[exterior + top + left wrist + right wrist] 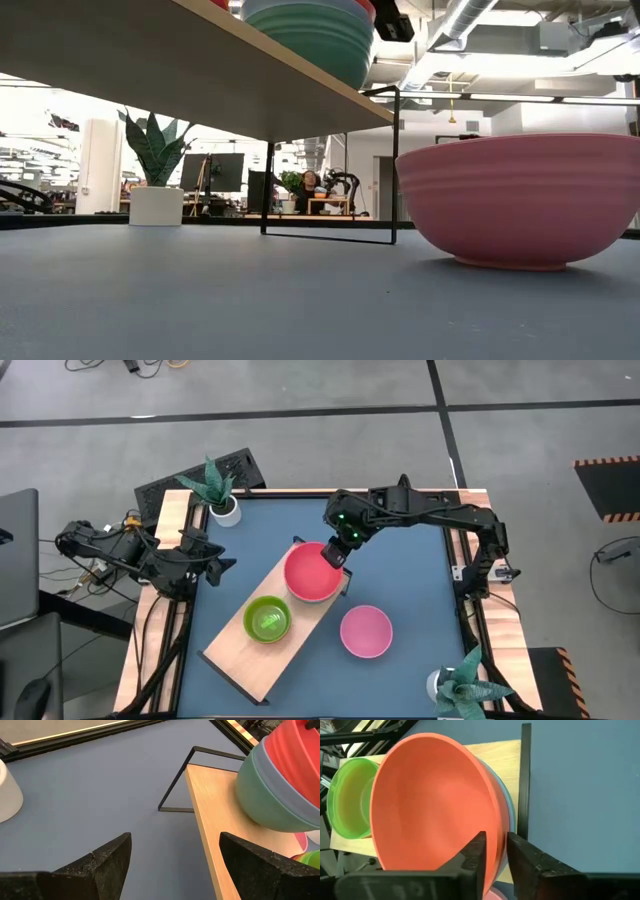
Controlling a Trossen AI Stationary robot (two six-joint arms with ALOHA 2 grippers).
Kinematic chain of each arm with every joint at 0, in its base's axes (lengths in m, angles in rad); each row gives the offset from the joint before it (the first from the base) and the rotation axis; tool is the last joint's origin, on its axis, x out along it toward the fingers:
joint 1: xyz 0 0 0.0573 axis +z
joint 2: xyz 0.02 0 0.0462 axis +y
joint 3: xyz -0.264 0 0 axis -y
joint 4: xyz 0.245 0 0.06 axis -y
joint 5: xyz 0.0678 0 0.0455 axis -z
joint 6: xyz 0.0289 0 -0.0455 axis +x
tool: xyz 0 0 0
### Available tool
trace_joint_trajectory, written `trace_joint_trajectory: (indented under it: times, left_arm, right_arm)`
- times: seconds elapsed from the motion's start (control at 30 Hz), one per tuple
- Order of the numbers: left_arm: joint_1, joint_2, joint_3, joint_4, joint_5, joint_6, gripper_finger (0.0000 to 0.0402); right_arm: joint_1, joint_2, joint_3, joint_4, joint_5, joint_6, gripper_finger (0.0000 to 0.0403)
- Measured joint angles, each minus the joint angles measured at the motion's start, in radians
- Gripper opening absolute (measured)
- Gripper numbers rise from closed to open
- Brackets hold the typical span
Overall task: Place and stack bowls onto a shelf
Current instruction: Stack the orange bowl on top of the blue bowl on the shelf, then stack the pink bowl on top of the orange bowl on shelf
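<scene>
The right gripper (494, 854) is opening around the rim of the red bowl (311, 571), one dark finger inside the wall and the other outside it, at the end of the bowl nearest that arm. The red bowl sits nested on a stack at this end of the shelf (233, 641); directly under it are a pale blue bowl (280, 779) and a teal bowl (262, 800) (the left wrist view shows their bands best, the overhead one hides them under the red). Further along the board from the gripper, a lime bowl (267, 619) sits nested in an orange-red bowl, just beside the stack. Off the shelf, on the blue table (400, 560), a pink bowl (366, 631) stands near the board's long edge, apart from the gripper. The dark end bracket (524, 780) runs just beside the red bowl's rim. The left gripper (172, 865) waits well away at the table's far side from the right arm, its fingers spread apart and holding nothing, pointed toward the shelf end. From table height the underside of the board, the teal and blue bowls' walls, a bit of the red bowl and the gripper's dark tip show, cut off at the top, so the release itself is out of sight there. A potted plant (218, 490) stands at a table corner behind the left arm, another (460, 688) at the opposite corner.
</scene>
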Motion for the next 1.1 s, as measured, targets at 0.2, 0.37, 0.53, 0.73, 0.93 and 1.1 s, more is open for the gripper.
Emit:
trace_joint_trajectory:
  times: [0.2,0.37,0.53,0.73,0.93,1.1]
  left_arm:
    - [0.000,0.000,0.000,0.000,0.000,0.000,0.0286]
    - [0.000,0.000,0.000,0.000,0.000,0.001,0.0286]
    - [0.000,0.000,0.000,0.000,0.000,0.000,0.0286]
    - [0.000,0.003,0.000,0.002,-0.004,-0.001,0.0286]
    - [0.000,0.004,0.000,0.004,-0.005,-0.001,0.0286]
    - [0.000,0.007,0.000,0.003,-0.005,-0.002,0.0286]
  right_arm:
    - [-0.007,-0.009,0.000,0.012,0.000,-0.017,0.0164]
    - [-0.025,-0.032,-0.001,0.041,0.039,0.026,0.0195]
    - [-0.010,-0.074,0.000,0.183,0.227,0.043,0.0193]
    - [0.085,-0.021,0.001,0.412,0.502,-0.115,0.0183]
    - [0.140,0.047,0.000,0.422,0.649,-0.217,0.0178]
    - [0.140,0.110,-0.003,0.385,0.647,-0.219,0.0177]
